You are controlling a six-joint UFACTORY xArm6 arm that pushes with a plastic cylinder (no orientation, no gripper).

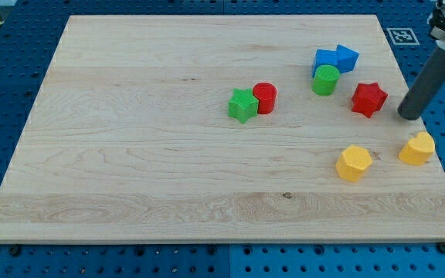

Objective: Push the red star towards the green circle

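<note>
The red star lies on the wooden board at the view's right. The green circle sits a short way up and to the left of it, touching the blue blocks. My tip is at the board's right edge, just right of the red star and slightly lower, with a small gap between them.
Two blue blocks sit above the green circle. A green star and a red cylinder touch each other near the middle. A yellow hexagon and a yellow heart lie below the red star.
</note>
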